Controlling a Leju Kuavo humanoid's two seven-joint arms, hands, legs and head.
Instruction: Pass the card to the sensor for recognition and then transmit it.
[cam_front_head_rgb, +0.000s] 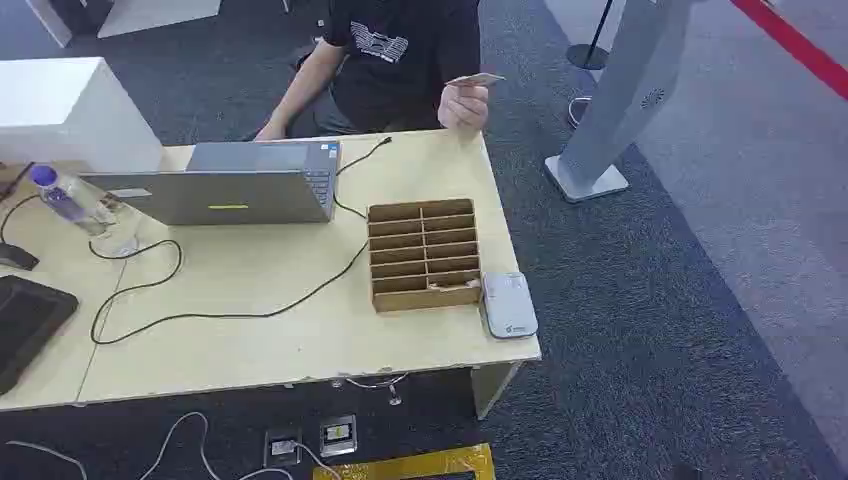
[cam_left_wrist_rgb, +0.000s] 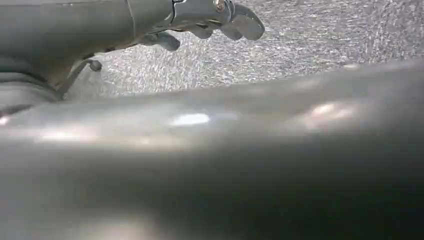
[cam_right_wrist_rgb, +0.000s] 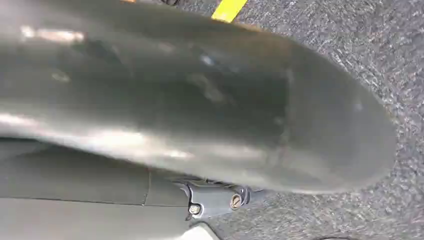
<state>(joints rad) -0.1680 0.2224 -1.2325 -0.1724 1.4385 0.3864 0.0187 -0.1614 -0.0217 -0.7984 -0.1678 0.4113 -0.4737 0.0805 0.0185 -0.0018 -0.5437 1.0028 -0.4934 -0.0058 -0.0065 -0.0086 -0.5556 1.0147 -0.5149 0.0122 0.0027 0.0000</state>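
Nearest the head camera, at 6 o'clock, floor sockets (cam_front_head_rgb: 312, 438) and white cables sit below the table's front edge. On the wooden table (cam_front_head_rgb: 250, 340), a compartmented wooden card holder (cam_front_head_rgb: 423, 254) stands right of centre, with the grey card reader (cam_front_head_rgb: 508, 304), taken here to be the sensor, touching its 4 o'clock corner. An open laptop (cam_front_head_rgb: 240, 182) lies toward 10 o'clock, and a water bottle (cam_front_head_rgb: 62, 198) beside it at 9 o'clock. The card (cam_front_head_rgb: 476, 79) is at 12 o'clock, off the table's far edge, pinched in a person's hand (cam_front_head_rgb: 464, 102) and well apart from the reader.

Progress, as judged: the task is at its outset. The robot does not have the card, nothing lies on the reader, and receiving, presenting and handing on all remain.

View comparison: the left wrist view shows the left hand (cam_left_wrist_rgb: 210, 22) hanging over grey carpet, fingers open and holding nothing. The right wrist view shows the base of the right hand (cam_right_wrist_rgb: 215, 200) beside dark body parts; its fingers lie out of frame, so its opening cannot be told. The table and card appear in the head view.
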